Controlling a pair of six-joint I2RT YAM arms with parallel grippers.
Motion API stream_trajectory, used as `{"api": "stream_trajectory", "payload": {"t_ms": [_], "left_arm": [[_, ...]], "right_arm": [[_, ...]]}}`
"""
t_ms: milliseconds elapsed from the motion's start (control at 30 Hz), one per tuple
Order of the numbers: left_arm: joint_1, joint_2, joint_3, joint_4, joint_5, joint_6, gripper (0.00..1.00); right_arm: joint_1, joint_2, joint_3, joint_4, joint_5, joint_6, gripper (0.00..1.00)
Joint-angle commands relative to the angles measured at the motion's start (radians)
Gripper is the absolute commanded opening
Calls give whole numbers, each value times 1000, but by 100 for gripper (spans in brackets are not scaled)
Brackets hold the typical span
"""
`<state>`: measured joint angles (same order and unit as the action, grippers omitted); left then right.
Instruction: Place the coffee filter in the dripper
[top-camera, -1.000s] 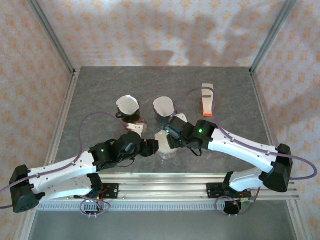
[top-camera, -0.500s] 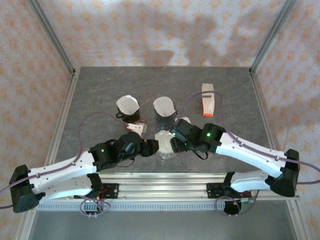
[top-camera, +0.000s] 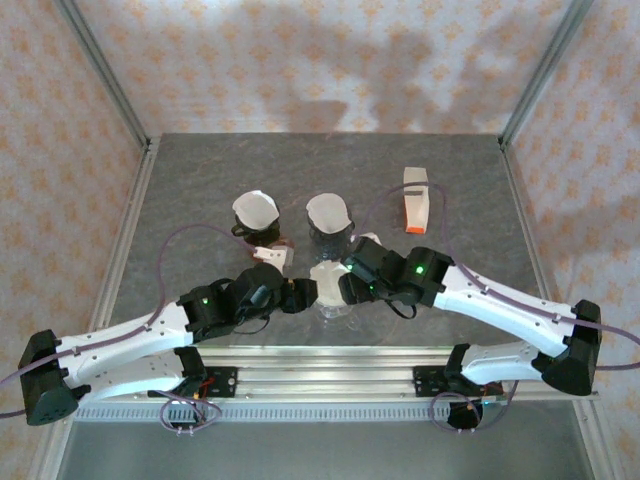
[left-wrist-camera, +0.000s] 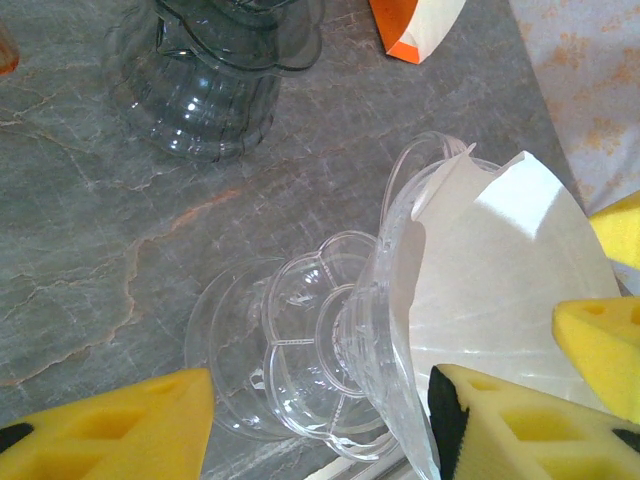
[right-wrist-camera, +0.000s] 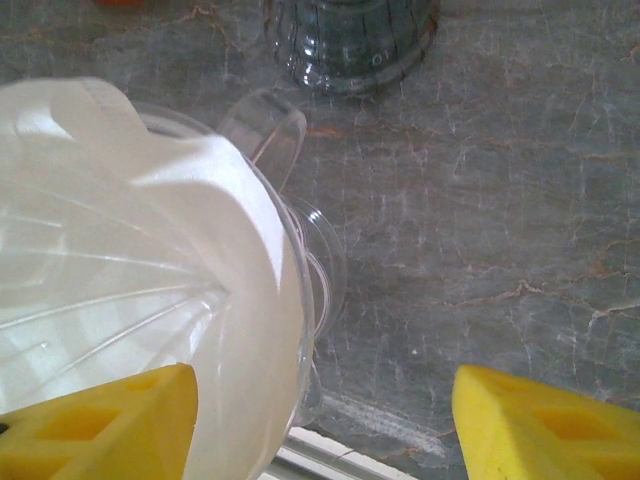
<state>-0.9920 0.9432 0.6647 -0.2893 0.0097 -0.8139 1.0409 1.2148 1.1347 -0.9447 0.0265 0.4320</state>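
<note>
top external: arms (top-camera: 130, 335) angled inward, left hand (top-camera: 306, 293) and right hand (top-camera: 344, 284) flank dripper (top-camera: 328, 292).

Top view: bright, warm, even, lit from above and the near side. Broad soft shadows on the back wall (top-camera: 330, 100), far beyond the dripper (top-camera: 335, 308). Fairly sharp, a little grainy.

Left wrist view: hard bright patch on the coffee filter (left-wrist-camera: 500, 270) inside the dripper, small glints along the glass ribs. Table (left-wrist-camera: 120, 230) left of the dripper crisp.

Right wrist view: coffee filter close to blown white, soft from nearness. Table beyond the dripper in focus, with a faint sheen.
</note>
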Motion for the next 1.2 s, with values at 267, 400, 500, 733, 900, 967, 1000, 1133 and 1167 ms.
{"api": "stream_trajectory", "payload": {"t_ms": [267,400,500,733,900,967,1000,1133,1167], "left_arm": [[10,3,2,-27,-31,0,60],[10,3,2,-24,-29,-1,60],[9,5,3,-24,-30,0,60],[9,6,1,-23,-30,-1,60],[10,5,0,-22,-31,-2,60],[9,6,-1,-21,-30,-2,60],[10,6,-1,-19,-30,-2,60],[10,4,-2,-18,-30,-2,60],[10,3,-4,-18,-29,-3,60]], "right_arm": [[-65,178,163,5,20,-92,70],[-90,190,166,25,15,-94,70],[-91,196,168,24,23,-90,70],[-91,194,160,25,30,-79,70],[-92,161,151,11,14,-79,69],[-91,139,146,0,0,-78,69],[-92,126,142,-10,-8,-77,69],[-91,64,91,-28,-23,-54,68],[-91,49,73,-29,-25,-49,68]]}}
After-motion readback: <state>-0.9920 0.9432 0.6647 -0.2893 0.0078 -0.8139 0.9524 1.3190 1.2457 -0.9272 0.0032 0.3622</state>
